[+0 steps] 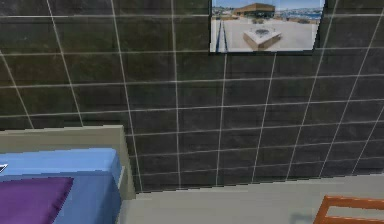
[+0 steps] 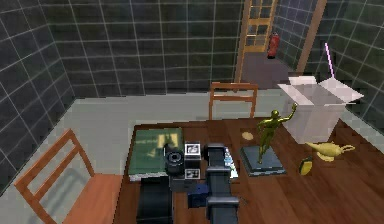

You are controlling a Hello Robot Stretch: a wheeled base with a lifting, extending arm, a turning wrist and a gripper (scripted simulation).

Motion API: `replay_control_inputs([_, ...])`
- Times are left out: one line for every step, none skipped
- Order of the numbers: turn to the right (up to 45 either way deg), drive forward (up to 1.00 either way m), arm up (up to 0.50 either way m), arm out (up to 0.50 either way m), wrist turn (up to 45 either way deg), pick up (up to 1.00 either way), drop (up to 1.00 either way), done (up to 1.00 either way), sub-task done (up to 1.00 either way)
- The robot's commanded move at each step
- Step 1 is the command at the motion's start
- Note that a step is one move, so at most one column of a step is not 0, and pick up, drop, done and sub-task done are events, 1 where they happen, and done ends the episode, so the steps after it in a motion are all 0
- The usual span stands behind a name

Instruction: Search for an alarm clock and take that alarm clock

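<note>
The jaws' state cannot be told from the pictures. Since objects are lying on the table at and behind the gripper (image 2: 177,164), it cannot be told whether anything is being held either. The gripper is being seen above the dark wooden table (image 2: 300,195), at the far end of the arm (image 2: 222,196).

A dark rounded shape (image 2: 175,155) is being observed right at the jaws, by the edge of a green mat (image 2: 152,143). It cannot be cleanly separated from the gripper's own body, and contact cannot be confirmed. It is being judged part of the arm itself; the small yellow-rimmed, dark-faced thing to the right of the golden statuette in the arm side view is being judged, with reservation, the likeliest candidate for the alarm clock. No preferred line of approach is being indicated. With the candidate lying away from the jaws, further reach is being judged necessary.

Toward the arm side view's right of the jaws, a golden statuette (image 2: 268,130), a golden oil lamp (image 2: 330,151) and a white open box (image 2: 320,108) are standing well apart from them; none is resembling a clock. A wooden chair (image 2: 232,98) is standing beyond the jaws at the table's far edge. One arm alone is being fitted, so no choice of arm is arising
</note>
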Motion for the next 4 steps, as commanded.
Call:
replay_control_inputs([0.0,0.0,0.0,0.0,3.0,0.0,0.0,0.0,0.0])
replay_control_inputs([0.0,0.0,-0.3,0.0,0.0,0.0,0.0,0.0,0.0])
replay_control_inputs([0.0,0.0,0.0,0.0,0.0,1.0,0.0,0.0,0.0])
replay_control_inputs([0.0,0.0,0.1,0.0,0.0,0.0,0.0,0.0,0.0])
